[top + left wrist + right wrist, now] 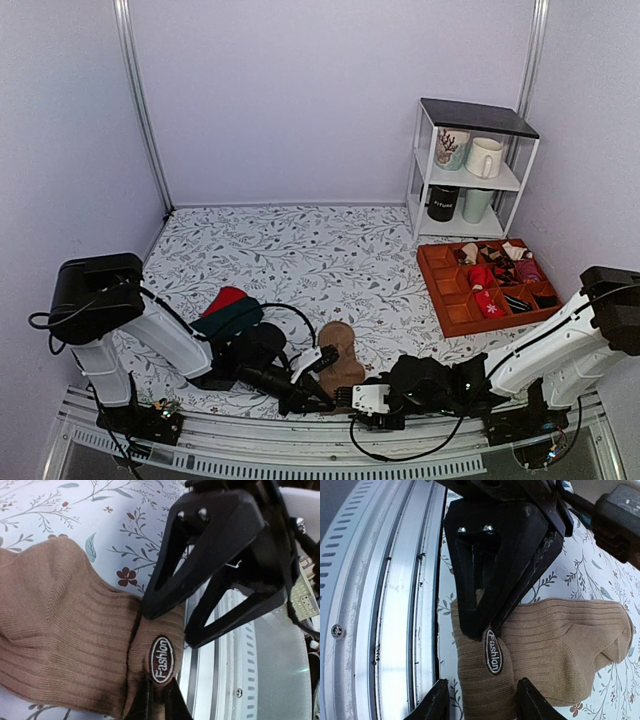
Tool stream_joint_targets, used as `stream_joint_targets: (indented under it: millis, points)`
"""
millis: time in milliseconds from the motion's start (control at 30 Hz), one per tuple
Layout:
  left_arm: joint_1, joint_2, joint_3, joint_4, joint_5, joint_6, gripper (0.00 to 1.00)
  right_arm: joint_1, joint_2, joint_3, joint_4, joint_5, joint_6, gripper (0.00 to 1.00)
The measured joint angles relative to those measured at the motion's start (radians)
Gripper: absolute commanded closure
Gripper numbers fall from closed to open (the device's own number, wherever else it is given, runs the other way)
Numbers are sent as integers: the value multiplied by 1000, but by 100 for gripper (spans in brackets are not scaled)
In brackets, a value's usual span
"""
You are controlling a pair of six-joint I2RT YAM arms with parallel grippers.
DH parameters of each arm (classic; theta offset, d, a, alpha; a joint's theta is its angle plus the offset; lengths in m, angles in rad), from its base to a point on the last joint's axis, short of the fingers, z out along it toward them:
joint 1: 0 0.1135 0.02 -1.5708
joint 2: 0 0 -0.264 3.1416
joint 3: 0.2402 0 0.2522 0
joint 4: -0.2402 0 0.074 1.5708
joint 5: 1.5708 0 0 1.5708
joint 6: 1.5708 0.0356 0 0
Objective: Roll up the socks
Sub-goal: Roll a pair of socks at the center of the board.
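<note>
The tan-brown socks lie flat at the table's near edge, toe pointing away, with a "Fashion" label at the cuff. In the left wrist view my left gripper is shut on a raised fold of the socks' cuff just below the label. My right gripper faces it, open. In the right wrist view my right gripper is open, its fingers either side of the socks' cuff end, and the left gripper pinches the fold. From above, the left gripper and right gripper nearly touch.
Red and dark green socks lie under the left arm. An orange tray of small rolled socks sits at the right, and behind it a white shelf holds mugs. The metal edge rail runs right beside the cuff.
</note>
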Motion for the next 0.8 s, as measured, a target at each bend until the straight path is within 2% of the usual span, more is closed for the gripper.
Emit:
stream_joint_targets:
  millis: [167, 267, 400, 533, 667, 800]
  points:
    - [2, 6, -8, 26, 6, 0, 100, 0, 50, 21, 6, 0, 1, 78]
    - [3, 7, -14, 37, 6, 0, 98, 0, 71, 31, 5, -1, 23, 84]
    - [3, -12, -27, 30, -14, 9, 85, -3, 74, 37, 3, -20, 79, 85]
    - [-12, -136, -77, -40, -108, 71, 69, -44, 72, 39, 1, -113, 164, 85]
    - [-49, -328, -147, -96, -246, 198, 60, -160, 66, 44, -26, -295, 275, 85]
    - [-85, -446, -161, -37, -319, 356, 58, -278, 92, 92, -100, -477, 373, 84]
